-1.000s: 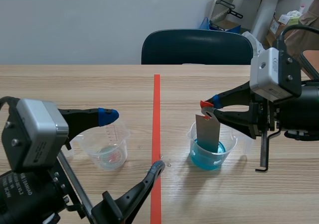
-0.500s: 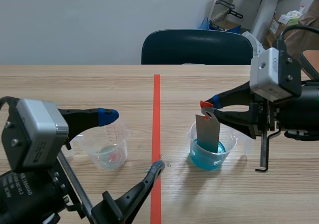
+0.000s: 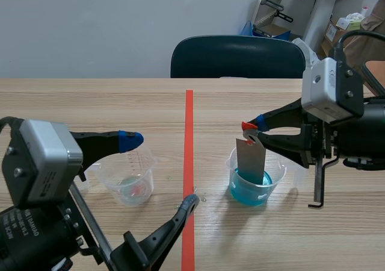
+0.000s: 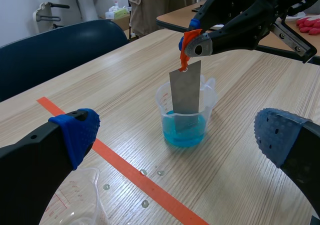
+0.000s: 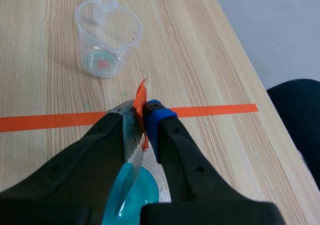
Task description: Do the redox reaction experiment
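Metal plate (image 3: 251,159): 1 thin grey sheet with an orange-red tag (image 3: 248,126) at its top. It stands roughly upright in the beaker of blue liquid (image 3: 278,179), on the robot's right of the orange-red tape line (image 3: 189,120). Its lower end is under the liquid's surface.

The right claw (image 3: 252,131) is closed on the plate's top edge at the tag and holds the plate from above the beaker. The left claw (image 3: 159,171) gapes wide with nothing in it. One of its fingers is above the second beaker (image 3: 144,170), on the left side of the tape line, and the other ends at the line itself.

**Progress, as I judge it:** the dipping step is in hand, since metal and solution are already in contact. The lower end looks a little darker through the liquid, but whether that is a deposit I cannot tell. What is left is probably letting the reaction run, then lifting the plate out and setting it down. The left-side beaker shows only a faint greenish and reddish trace at its bottom, so it looks already emptied.

**Counts:**
- 1 metal plate
- 2 clear plastic beakers, 1 on each side of the tape line
- 2 claws
- 4 small water drops (image 4: 144,172) that I can make out on the bench (image 3: 90,102) close to the line
- 1 dark blue chair (image 3: 237,57) beyond the line's far end
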Available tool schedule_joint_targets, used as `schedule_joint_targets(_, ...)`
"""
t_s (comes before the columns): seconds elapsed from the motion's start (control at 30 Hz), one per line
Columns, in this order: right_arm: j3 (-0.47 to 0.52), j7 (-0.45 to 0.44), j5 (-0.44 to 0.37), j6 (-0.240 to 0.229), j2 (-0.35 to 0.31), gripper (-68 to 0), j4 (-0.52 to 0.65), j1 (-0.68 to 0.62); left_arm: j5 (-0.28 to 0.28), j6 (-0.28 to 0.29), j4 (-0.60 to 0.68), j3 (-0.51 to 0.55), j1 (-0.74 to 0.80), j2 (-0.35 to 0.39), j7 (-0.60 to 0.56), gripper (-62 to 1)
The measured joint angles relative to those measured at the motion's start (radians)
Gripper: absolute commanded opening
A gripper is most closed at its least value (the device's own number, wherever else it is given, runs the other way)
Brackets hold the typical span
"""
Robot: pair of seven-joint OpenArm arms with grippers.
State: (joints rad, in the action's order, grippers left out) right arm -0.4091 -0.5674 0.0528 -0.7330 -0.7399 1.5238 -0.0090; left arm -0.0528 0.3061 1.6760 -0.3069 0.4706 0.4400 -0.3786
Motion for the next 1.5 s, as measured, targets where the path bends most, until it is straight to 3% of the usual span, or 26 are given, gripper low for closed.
schedule_joint_targets(0.57,0.024,-0.002,-0.007,-0.001,-0.024,-66.9,0.006,0.000,0.000,0.000,0.000,0.000,0.000,0.000,0.000,1.4)
schedule_joint_targets(0.9,0.039,0.014,-0.137,-0.005,-0.146,-66.9,0.138,-0.003,0.000,0.000,0.000,0.000,0.000,0.000,0.000,1.4)
schedule_joint_targets(1.23,0.039,0.015,-0.313,-0.006,-0.324,-66.9,0.260,-0.003,0.000,0.000,0.000,0.000,0.000,0.000,0.000,1.4)
schedule_joint_targets(1.5,0.058,0.015,-0.403,-0.006,-0.430,-66.9,0.329,-0.003,0.000,0.000,0.000,0.000,0.000,0.000,0.000,1.4)
